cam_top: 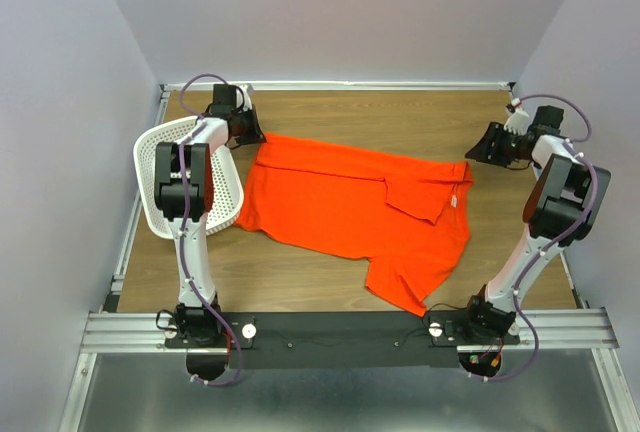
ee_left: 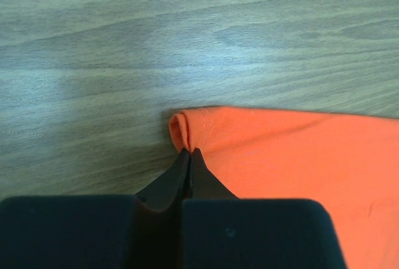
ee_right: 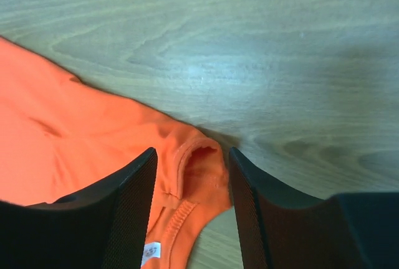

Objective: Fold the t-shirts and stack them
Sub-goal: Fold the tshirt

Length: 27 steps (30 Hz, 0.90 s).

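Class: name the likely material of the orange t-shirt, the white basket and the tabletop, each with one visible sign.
T-shirt: matte cloth; it creases, with stitched seams. Basket: probably plastic, smooth white; stiff perforated wall. Tabletop: wood-look with grain lines, perhaps laminate.

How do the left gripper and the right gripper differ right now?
The left gripper is shut, pinching a rolled corner of the t-shirt; the right gripper has its fingers apart, the collar between them, ungripped. The left gripper is beside the basket, the right gripper on the opposite side. Both sit low at the t-shirt's far edge.
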Available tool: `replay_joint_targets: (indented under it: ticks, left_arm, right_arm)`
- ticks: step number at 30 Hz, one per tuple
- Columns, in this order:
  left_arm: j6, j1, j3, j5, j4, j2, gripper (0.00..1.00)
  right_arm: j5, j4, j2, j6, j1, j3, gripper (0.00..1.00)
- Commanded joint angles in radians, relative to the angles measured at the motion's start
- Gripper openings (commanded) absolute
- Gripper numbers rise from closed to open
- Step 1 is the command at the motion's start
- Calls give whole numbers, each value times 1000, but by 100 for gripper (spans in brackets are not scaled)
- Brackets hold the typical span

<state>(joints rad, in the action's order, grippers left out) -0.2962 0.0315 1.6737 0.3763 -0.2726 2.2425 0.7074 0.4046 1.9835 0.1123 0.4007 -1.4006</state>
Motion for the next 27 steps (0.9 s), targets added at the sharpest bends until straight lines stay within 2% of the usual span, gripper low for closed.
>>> replay_joint_targets:
  ticks: [1, 2, 6, 17, 22, 24, 26, 27]
  left_arm:
    - [12, -12, 23, 32, -7, 14, 0]
    - [12, -12, 23, 30, -8, 14, 0]
    - [17, -12, 27, 29, -13, 14, 0]
    - [17, -12, 23, 35, -11, 14, 0]
    - [17, -12, 23, 35, -10, 16, 0]
    - [16, -12, 27, 38, -11, 19, 0]
    - [15, -12, 26, 36, -10, 17, 0]
    - [15, -12, 27, 35, -10, 17, 0]
  right_arm:
    - [70, 22, 46, -39, 7, -15, 52]
    - [75, 23, 43, -43, 7, -5, 45]
    - [72, 26, 12, -30, 7, 26, 39]
    - [109, 43, 72, -56, 4, 23, 33]
    - [122, 48, 67, -57, 4, 31, 20]
    - [112, 53, 63, -51, 4, 37, 8]
    - [89, 54, 46, -46, 4, 43, 0]
    - [81, 53, 35, -45, 4, 54, 1]
